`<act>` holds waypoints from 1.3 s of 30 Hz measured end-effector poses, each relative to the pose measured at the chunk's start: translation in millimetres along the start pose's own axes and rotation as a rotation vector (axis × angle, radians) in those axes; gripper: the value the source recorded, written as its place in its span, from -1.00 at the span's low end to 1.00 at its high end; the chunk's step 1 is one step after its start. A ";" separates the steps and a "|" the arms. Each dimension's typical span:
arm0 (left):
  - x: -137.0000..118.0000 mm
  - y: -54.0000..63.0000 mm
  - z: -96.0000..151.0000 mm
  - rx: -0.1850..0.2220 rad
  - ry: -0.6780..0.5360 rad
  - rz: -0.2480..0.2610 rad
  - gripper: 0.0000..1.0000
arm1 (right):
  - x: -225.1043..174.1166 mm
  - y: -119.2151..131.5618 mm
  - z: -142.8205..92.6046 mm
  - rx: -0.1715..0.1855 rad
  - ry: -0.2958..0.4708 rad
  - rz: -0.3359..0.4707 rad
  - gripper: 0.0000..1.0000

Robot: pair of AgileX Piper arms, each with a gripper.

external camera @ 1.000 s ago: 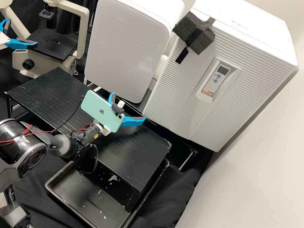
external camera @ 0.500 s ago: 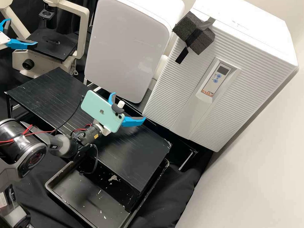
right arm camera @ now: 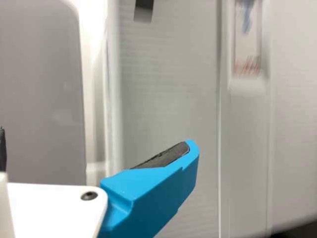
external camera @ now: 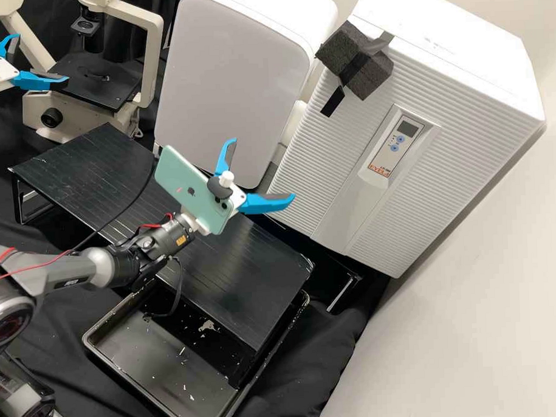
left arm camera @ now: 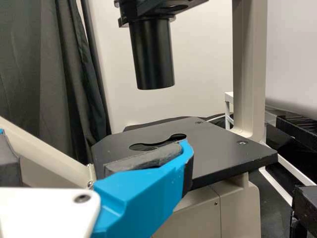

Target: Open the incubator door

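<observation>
The white incubator (external camera: 469,123) stands at the right in the high view, its ribbed door (external camera: 307,171) closed. A dark foam block (external camera: 358,60) with a black strip (external camera: 332,101) is taped near the door's top corner. Below and left of that door, my right gripper (external camera: 264,169) stands open, not touching it. In the right wrist view, my right gripper (right arm camera: 96,146) has nothing between its fingers, with the ribbed door (right arm camera: 168,99) beyond. My left gripper (external camera: 43,58) is open by the microscope at the far left; in the left wrist view the left gripper (left arm camera: 94,141) is before the microscope stage (left arm camera: 218,148).
A second white cabinet (external camera: 231,82) stands left of the incubator, close behind my right gripper. A black slatted table (external camera: 250,276) lies beneath the right arm, with a black tray (external camera: 155,359) in front. The microscope (external camera: 154,61) is at the back left.
In the high view, my right gripper has moved up and to the right, closer to the incubator, with its arm stretched farther. The left gripper and the door have not moved.
</observation>
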 end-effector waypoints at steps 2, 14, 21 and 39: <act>0.0 0.0 0.0 0.000 0.000 0.000 1.00 | 7.9 7.9 -12.4 0.024 -0.001 0.039 1.00; 0.0 0.0 0.0 0.000 0.000 0.000 1.00 | 30.1 8.6 -65.9 -0.035 -0.185 0.138 1.00; 0.0 0.0 0.0 0.000 0.000 0.000 1.00 | 43.1 -4.7 -77.7 -0.108 -0.261 0.172 1.00; 0.0 0.0 0.0 0.000 0.000 0.000 1.00 | 70.3 -1.1 -67.5 -0.143 -0.327 0.236 1.00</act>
